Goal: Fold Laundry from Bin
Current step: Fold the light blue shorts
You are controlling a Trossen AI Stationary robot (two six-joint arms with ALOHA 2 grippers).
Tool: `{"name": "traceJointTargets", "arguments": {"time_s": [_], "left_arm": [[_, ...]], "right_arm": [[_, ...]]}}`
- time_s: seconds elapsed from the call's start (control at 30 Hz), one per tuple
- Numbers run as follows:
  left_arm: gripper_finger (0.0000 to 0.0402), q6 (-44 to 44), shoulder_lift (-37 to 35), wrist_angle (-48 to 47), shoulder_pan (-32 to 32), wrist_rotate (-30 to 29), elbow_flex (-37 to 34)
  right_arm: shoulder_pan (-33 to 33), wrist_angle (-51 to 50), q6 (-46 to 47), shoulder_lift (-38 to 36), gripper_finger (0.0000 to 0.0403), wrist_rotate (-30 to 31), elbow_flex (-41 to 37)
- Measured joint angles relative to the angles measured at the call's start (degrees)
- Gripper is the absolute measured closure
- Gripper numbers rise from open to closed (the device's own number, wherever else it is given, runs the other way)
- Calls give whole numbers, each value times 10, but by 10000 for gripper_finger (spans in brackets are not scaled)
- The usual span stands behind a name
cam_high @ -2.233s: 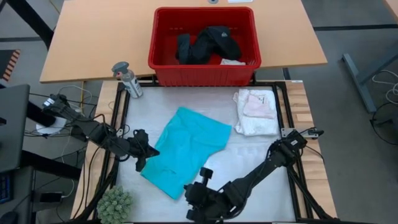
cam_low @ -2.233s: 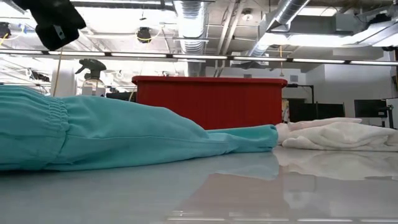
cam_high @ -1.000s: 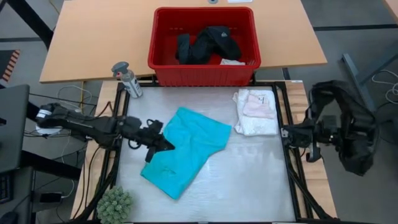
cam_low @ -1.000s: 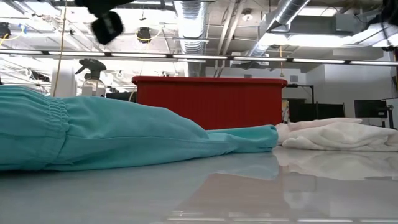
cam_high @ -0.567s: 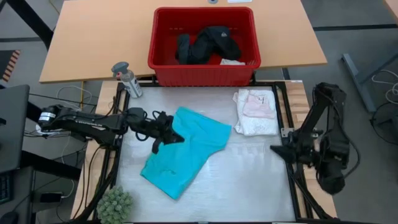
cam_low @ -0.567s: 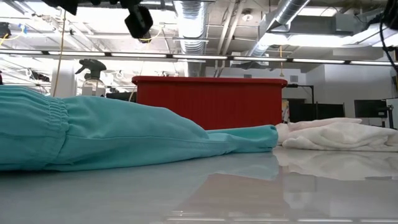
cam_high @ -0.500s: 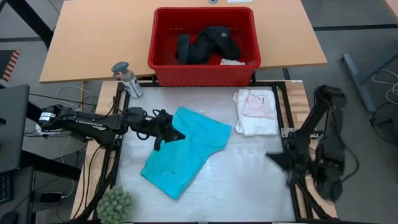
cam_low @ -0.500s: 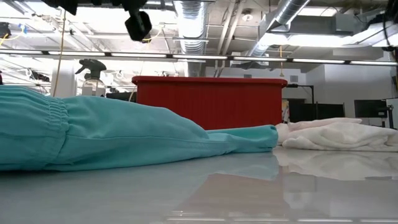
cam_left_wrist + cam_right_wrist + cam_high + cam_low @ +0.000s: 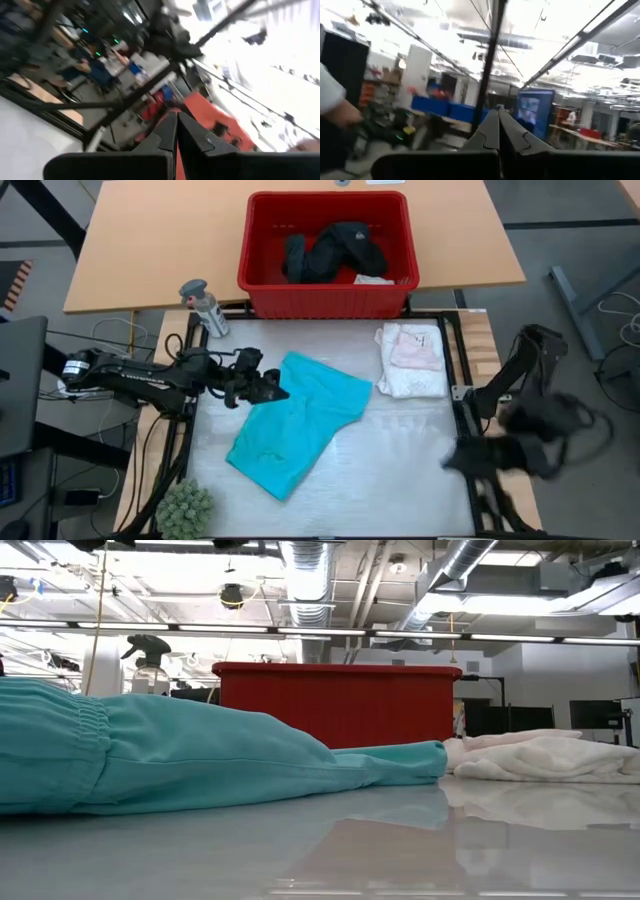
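A turquoise garment point(image 9: 300, 420) lies spread flat on the white table top; it also shows in the low view point(image 9: 150, 755). A white folded piece with a pale pink one on top point(image 9: 412, 360) lies at the far right. The red bin point(image 9: 328, 255) stands beyond the far edge and holds black clothing point(image 9: 335, 248). My left gripper point(image 9: 268, 390) is shut and empty, above the turquoise garment's left edge; its wrist view point(image 9: 176, 120) looks into the room. My right gripper point(image 9: 455, 462) is shut and empty at the table's right rim, blurred; its wrist view point(image 9: 497, 117) shows only the room.
A spray bottle point(image 9: 205, 307) stands at the far left corner. A green spiky ball point(image 9: 185, 508) sits at the near left corner. A black frame point(image 9: 462, 420) runs around the table top. The wooden table point(image 9: 150, 240) carries the bin.
My left gripper has gone up and toward the far right, from the turquoise garment's left side to over its upper left edge, and has left the low view at the top. My right arm has swung up and out from the near middle to the table's right rim. The garment has not moved.
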Motion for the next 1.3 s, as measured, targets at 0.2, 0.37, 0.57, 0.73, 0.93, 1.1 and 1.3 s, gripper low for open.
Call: {"name": "traceJointTargets", "arguments": {"time_s": [0.2,0.37,0.57,0.73,0.93,1.1,1.3], "left_arm": [[401,67,-53,-81,9,16,0],[401,171,-142,-256,10,-21,0],[401,238,-241,-403,10,-113,0],[401,214,-285,-465,0,-107,0],[401,247,-301,-498,-15,-153,0],[401,326,-300,-554,-17,-190,0],[401,321,-298,-560,-18,-191,0]], "right_arm": [[-187,-124,215,-27,386,-149,-72],[-270,-63,345,-25,386,-164,-154],[-300,105,342,10,386,-207,-234],[-324,124,336,36,386,-211,-243],[-387,151,432,71,386,-222,-235],[-437,165,516,139,385,-293,-220],[-452,178,539,208,385,-380,-173]]}}
